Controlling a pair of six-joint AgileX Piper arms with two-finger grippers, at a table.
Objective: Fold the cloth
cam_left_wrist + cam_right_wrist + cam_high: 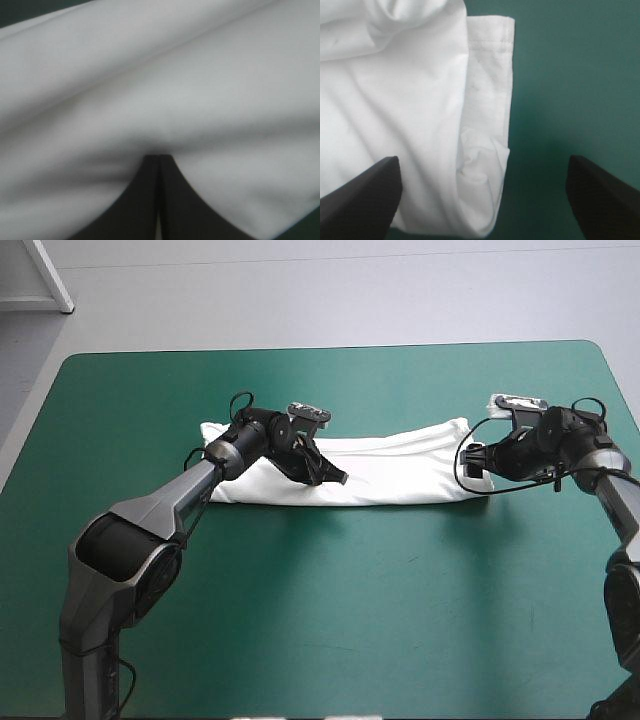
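The white T-shirt (400, 475) lies as a long folded band across the middle of the teal-green table, crosswise between the two arms. My left gripper (335, 478) rests on the band's left half. In the left wrist view its black fingers meet in a point, left gripper (159, 159), and the T-shirt (200, 75) puckers at the tip. My right gripper (478, 468) sits at the band's right end. It is open (484, 160), one finger over the T-shirt (395, 90) and the other over bare cover. The stitched hem (490, 40) lies ahead, between the fingers.
Bare teal-green cover (330, 620) stretches from the band to the near edge, and more cover (330, 380) lies behind it up to the far edge. To the right of the shirt's end the cover (570, 75) is bare.
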